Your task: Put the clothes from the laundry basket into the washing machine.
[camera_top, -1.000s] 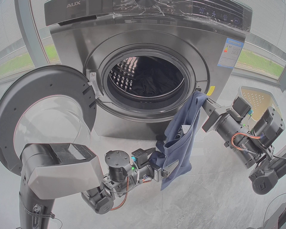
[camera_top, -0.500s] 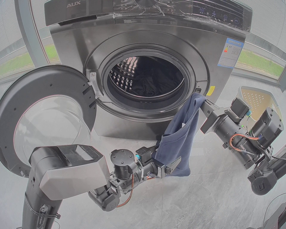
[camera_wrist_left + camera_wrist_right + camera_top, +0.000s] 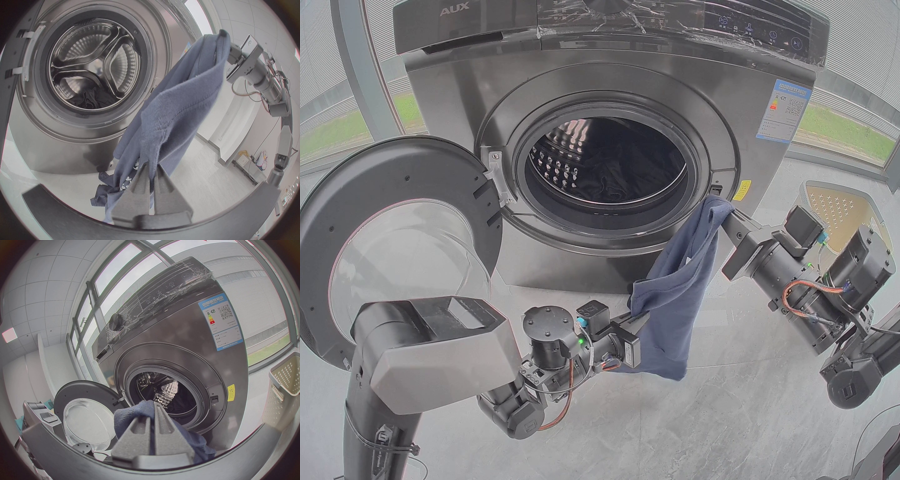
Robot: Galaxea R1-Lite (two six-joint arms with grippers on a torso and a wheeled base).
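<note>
A blue garment hangs in front of the washing machine, stretched between both grippers. My right gripper is shut on its upper end, beside the lower right rim of the drum opening. My left gripper is shut on a lower fold of the garment, below the opening; its fingertips pinch the cloth. In the right wrist view the right gripper clamps the blue cloth. Dark clothes lie inside the drum. The beige laundry basket stands at the right.
The machine's round door stands swung open to the left, close to my left arm. A grey tiled floor lies open in front of the machine. Windows run behind the machine and the basket.
My left gripper, open beside the hanging garment before, has shut on a lower fold and pulled it up and leftward. The right gripper has hardly moved.
</note>
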